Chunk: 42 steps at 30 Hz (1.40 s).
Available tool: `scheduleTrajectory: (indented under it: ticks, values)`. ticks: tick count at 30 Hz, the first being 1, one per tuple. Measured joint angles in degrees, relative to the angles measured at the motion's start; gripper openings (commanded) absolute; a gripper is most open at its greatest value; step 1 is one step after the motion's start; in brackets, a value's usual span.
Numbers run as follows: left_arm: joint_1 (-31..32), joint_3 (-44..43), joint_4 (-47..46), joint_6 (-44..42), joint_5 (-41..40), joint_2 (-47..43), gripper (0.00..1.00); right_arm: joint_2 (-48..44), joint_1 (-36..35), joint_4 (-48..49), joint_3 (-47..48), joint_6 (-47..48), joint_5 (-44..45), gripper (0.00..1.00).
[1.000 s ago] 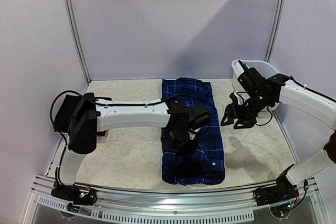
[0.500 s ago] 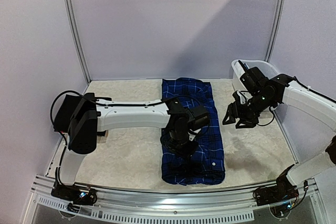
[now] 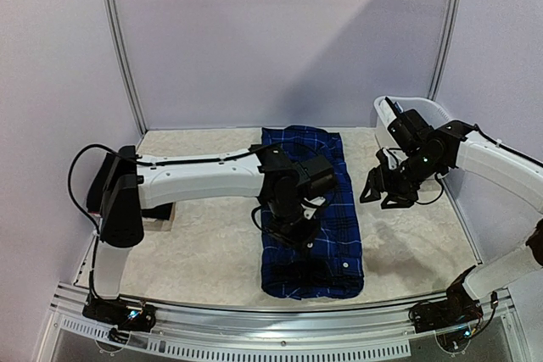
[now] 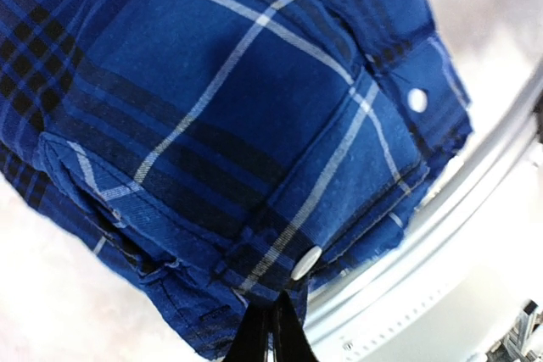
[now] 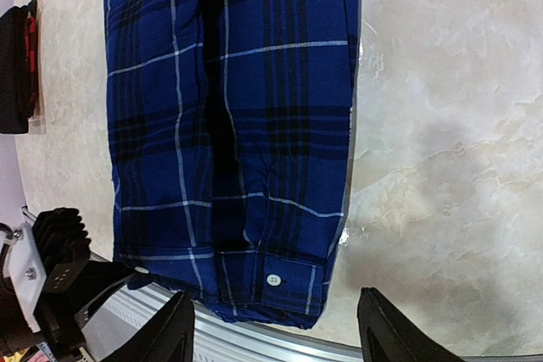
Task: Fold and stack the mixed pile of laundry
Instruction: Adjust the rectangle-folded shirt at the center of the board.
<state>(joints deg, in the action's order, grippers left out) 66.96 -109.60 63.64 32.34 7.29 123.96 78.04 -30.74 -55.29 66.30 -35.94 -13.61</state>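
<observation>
The blue plaid button shirt (image 3: pixel 329 239) lies folded into a long strip down the middle of the table. My left gripper (image 3: pixel 293 225) is down on its near half. In the left wrist view the two black fingers (image 4: pixel 273 332) are pressed together, pinching a fold of the shirt (image 4: pixel 254 108) beside a white button (image 4: pixel 306 261). My right gripper (image 3: pixel 386 188) hovers open over bare table right of the shirt. From the right wrist view, its spread fingers (image 5: pixel 170 332) frame the shirt's near end (image 5: pixel 229 108). A black garment with a red edge (image 5: pixel 15 69) lies at the far left.
A white plastic basket (image 3: pixel 424 114) stands at the back right corner behind the right arm. The metal rail (image 3: pixel 280 328) runs along the table's near edge, close to the shirt's near end. The left arm's links (image 3: pixel 195 184) stretch across the left half of the table.
My left jaws have closed onto the shirt fabric, and the left arm's links have shifted slightly. The right gripper drifted a little right, still open.
</observation>
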Motion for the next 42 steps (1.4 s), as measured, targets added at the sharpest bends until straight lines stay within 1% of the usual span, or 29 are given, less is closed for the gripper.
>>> scheduleTrajectory:
  ticks: [7,16,18,22,24,25,26,30,36,39,42]
  values:
    - [-0.02,0.22,0.61,-0.26,3.58,-2.49,0.00,0.00,0.00,0.00,-0.04,0.22,-0.02,0.67]
    - [0.02,6.60,0.52,-1.86,4.96,-2.62,0.00,0.04,0.00,1.05,-1.86,0.24,-1.62,0.67]
    - [0.04,7.76,0.44,-2.16,4.92,-2.60,0.07,0.07,0.00,1.97,-2.62,0.24,-2.95,0.67]
    - [0.11,9.94,-1.18,-1.97,5.11,-2.60,0.31,0.39,-0.02,4.44,-4.42,0.20,-6.51,0.67]
    - [0.20,10.75,-2.12,-1.79,5.49,-2.62,0.41,0.55,-0.13,5.88,-5.57,0.02,-7.80,0.67]
    - [0.24,11.13,-2.78,-1.66,5.79,-2.64,0.45,0.57,-0.26,6.58,-6.40,-0.04,-8.28,0.67]
    - [0.28,11.54,-3.48,-1.66,5.99,-2.80,0.47,0.57,-0.42,7.10,-7.13,-0.24,-8.72,0.67]
    - [0.35,15.32,-7.69,-0.15,7.52,-5.68,0.47,0.48,-1.05,9.29,-10.99,-1.49,-10.40,0.68]
    - [0.15,20.92,-11.02,1.60,7.17,-12.24,0.45,-1.22,-1.44,12.11,-17.42,-4.44,-12.22,0.71]
    - [0.00,21.51,-12.44,1.79,7.04,-12.37,0.43,-3.26,-1.57,14.08,-20.81,-6.43,-13.07,0.76]
    - [0.00,21.35,-13.90,1.77,6.84,-10.84,0.38,-4.44,-1.62,16.22,-23.37,-8.22,-13.97,0.77]
